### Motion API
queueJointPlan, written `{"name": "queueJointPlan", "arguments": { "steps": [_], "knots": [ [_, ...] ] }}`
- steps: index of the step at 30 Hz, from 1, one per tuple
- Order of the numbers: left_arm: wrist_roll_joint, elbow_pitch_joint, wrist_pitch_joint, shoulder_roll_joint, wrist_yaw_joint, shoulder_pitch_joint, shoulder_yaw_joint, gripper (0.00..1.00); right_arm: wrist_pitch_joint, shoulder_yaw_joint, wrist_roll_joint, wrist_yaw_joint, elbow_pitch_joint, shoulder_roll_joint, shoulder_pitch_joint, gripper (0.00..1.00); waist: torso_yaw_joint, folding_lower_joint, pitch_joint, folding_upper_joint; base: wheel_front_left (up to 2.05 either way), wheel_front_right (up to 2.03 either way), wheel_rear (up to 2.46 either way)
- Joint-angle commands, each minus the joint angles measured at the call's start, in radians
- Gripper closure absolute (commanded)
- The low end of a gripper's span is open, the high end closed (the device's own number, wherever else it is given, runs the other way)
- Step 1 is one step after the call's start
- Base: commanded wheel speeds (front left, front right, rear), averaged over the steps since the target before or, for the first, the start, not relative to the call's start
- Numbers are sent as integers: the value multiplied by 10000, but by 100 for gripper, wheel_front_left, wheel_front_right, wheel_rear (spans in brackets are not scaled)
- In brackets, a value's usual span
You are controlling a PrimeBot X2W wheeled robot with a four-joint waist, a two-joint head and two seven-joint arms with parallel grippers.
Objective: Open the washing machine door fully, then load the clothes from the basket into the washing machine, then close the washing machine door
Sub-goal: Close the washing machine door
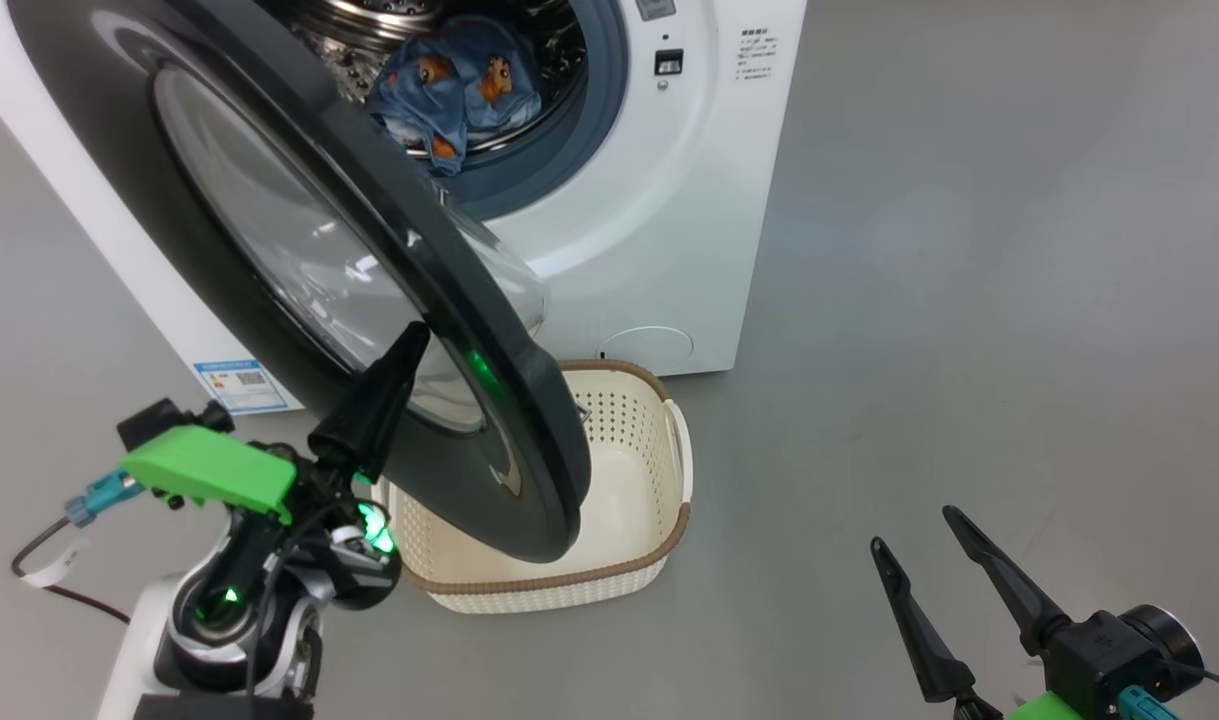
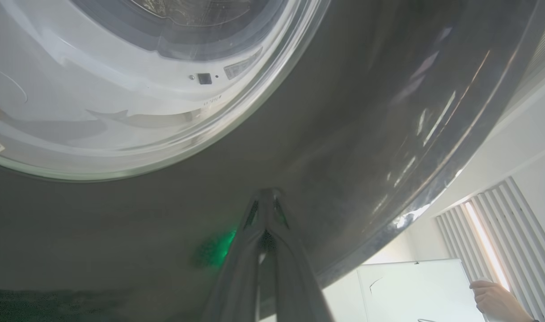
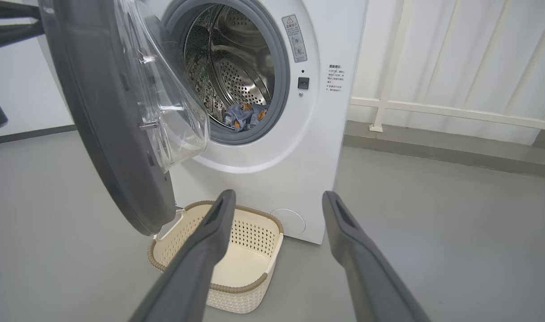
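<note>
Against the glossy outer face of the washing machine door (image 1: 99, 110), just below its glass window, the left gripper (image 1: 416, 338) is set with its jaws pressed together and nothing held between them. The closed tips are evidently being used as one blunt pusher. Contact with the black surface appears to be made, though a slight gap cannot be ruled out.

Beyond the door, ahead of those tips, the washing machine (image 1: 649, 220) is seen with its mouth uncovered and the door swung about halfway across it. The clothes (image 1: 459, 85) are lying low at the front of the drum, close to the gasket. Under the door's lower edge, the basket (image 1: 569, 582) is left emptied on the floor just beside the machine's front, so loading is judged done and closing is judged to be the step in hand.

Well apart from the left jaws, the right gripper (image 1: 914, 528) is held low with its jaws spread wide and empty. It is presumably kept there so that the door's swing is not obstructed.

A push followed along the door's arc is called for until the latch is caught. The tips could slide on the gloss, and a fold of blue fabric could be trapped at the gasket.
</note>
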Motion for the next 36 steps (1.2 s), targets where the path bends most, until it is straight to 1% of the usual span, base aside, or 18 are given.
{"name": "queueJointPlan", "arguments": {
  "steps": [1, 6, 11, 15, 25, 28, 32, 33, 34, 35, 36],
  "knots": [
    [-33, -30, -54, 67, -162, -572, 138, 100, -49, 227, -10, 16, -183, -165, -271, 0, -56, 0, -81, -1, 0, 0, 0],
    [-278, 721, -262, 67, -519, -953, 40, 100, -49, 307, -39, 16, -136, -192, -253, 0, -158, 0, -249, -1, 0, 0, 0],
    [-401, 1253, -336, 67, -778, -1112, -11, 100, -49, 377, -61, 16, -107, -178, -231, 0, -267, 0, -368, -1, 0, 0, 0],
    [-519, 1574, -367, 67, -935, -1204, -51, 100, -49, 411, -73, 16, -85, -178, -228, 0, -366, 0, -436, -1, 0, 0, 0],
    [-637, 1964, -462, 66, -1169, -1277, -203, 100, -49, 384, -92, 16, -74, -165, -151, 0, -412, 0, -539, -1, 0, 0, 0],
    [-303, 1997, -644, 147, -1206, -1171, -286, 100, -49, 364, -105, 16, -77, -143, -98, 0, -363, 0, -568, -1, 0, 0, 0],
    [712, 1892, -1142, 480, -1223, -887, -575, 100, -49, 304, -118, 16, -97, -113, -49, 0, -284, 0, -614, -1, 0, 0, 0],
    [1015, 1829, -1260, 581, -1199, -783, -692, 86, -49, 276, -123, 16, -107, -109, -38, 0, -258, 0, -616, -1, 0, 0, 0],
    [1354, 1742, -1382, 698, -1175, -673, -827, 65, -49, 243, -126, 16, -114, -106, -28, 0, -229, 0, -619, -1, 0, 0, 0],
    [1840, 1650, -1573, 877, -1139, -564, -992, 40, -49, 215, -131, 16, -121, -102, -16, 0, -203, 0, -627, -1, 0, 0, 0],
    [2569, 1374, -1869, 1063, -1133, -311, -1308, 0, -49, 148, -141, 16, -143, -92, 10, 0, -149, 0, -629, -1, 0, 0, 0]
  ]
}}
